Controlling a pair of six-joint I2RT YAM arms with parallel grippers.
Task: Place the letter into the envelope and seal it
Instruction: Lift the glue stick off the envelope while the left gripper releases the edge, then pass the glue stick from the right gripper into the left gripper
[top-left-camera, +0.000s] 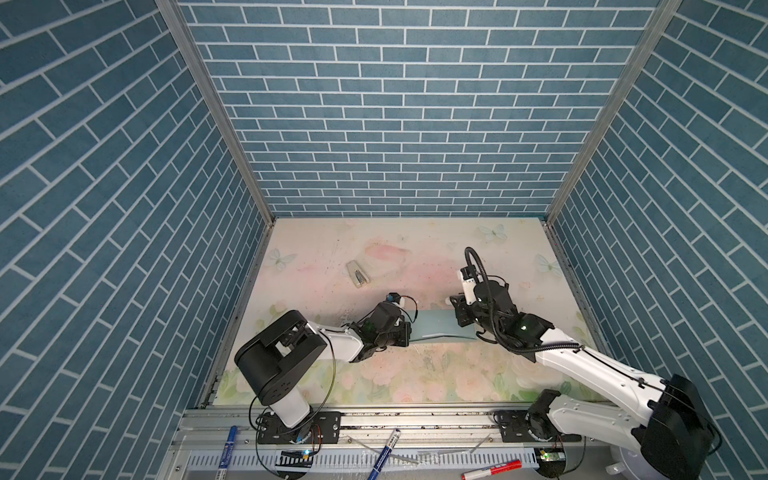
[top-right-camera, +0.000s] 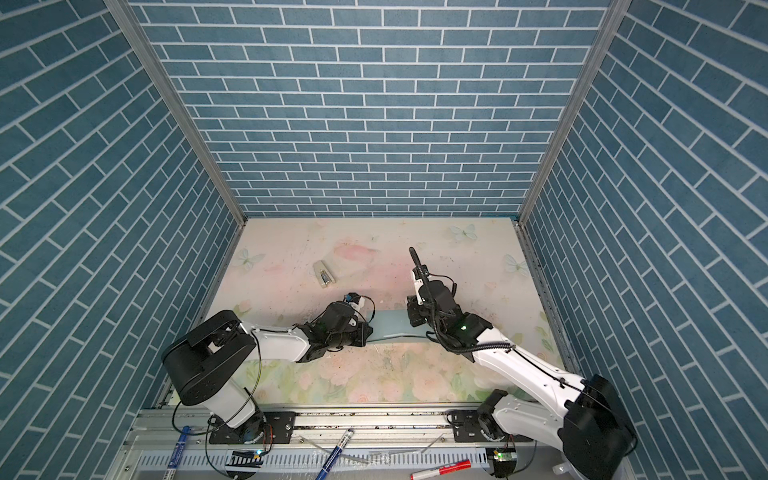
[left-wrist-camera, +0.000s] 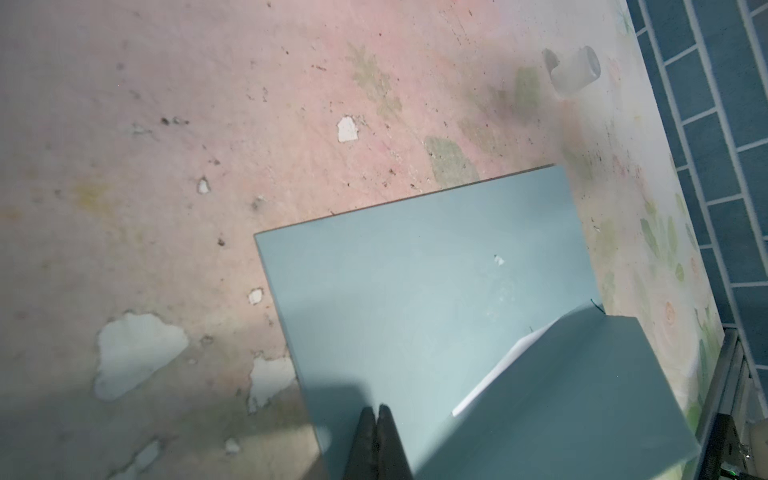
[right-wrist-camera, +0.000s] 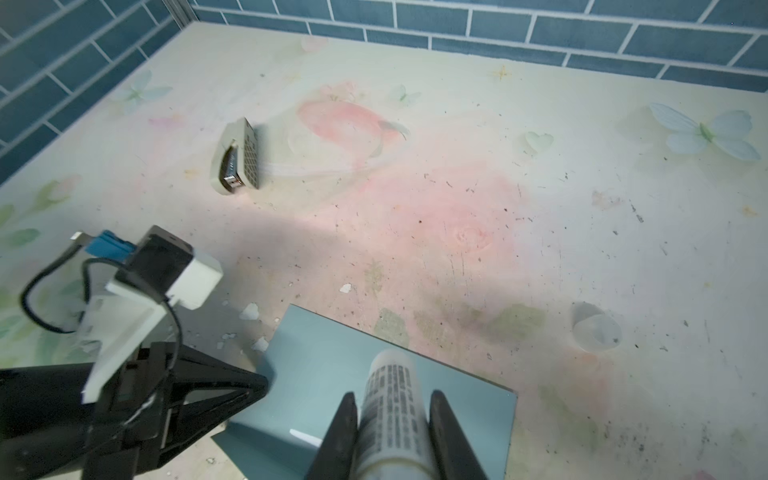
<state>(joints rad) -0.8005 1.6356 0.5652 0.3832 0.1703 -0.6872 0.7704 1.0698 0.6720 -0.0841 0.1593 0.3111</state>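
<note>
The teal envelope (top-left-camera: 436, 328) (top-right-camera: 395, 328) lies flat on the table between both arms. In the left wrist view its flap (left-wrist-camera: 582, 395) stands partly raised, and a white edge of the letter (left-wrist-camera: 498, 374) shows in the envelope's (left-wrist-camera: 415, 291) mouth under it; the rest of the letter is hidden. My left gripper (left-wrist-camera: 377, 409) (top-left-camera: 409, 330) is shut, with its tips on the envelope's left end. My right gripper (right-wrist-camera: 392, 395) (top-left-camera: 459, 316) is shut on a white glue stick (right-wrist-camera: 392, 415) with printed text, which hangs over the right end of the envelope (right-wrist-camera: 332, 374).
A grey stapler (top-left-camera: 358, 274) (right-wrist-camera: 237, 158) lies behind the envelope to the left. A translucent cap (right-wrist-camera: 596, 328) (left-wrist-camera: 575, 70) sits on the table to the right of the envelope. Blue pens (top-left-camera: 384, 453) and a red marker (top-left-camera: 492, 469) lie on the front rail. Brick-patterned walls enclose three sides.
</note>
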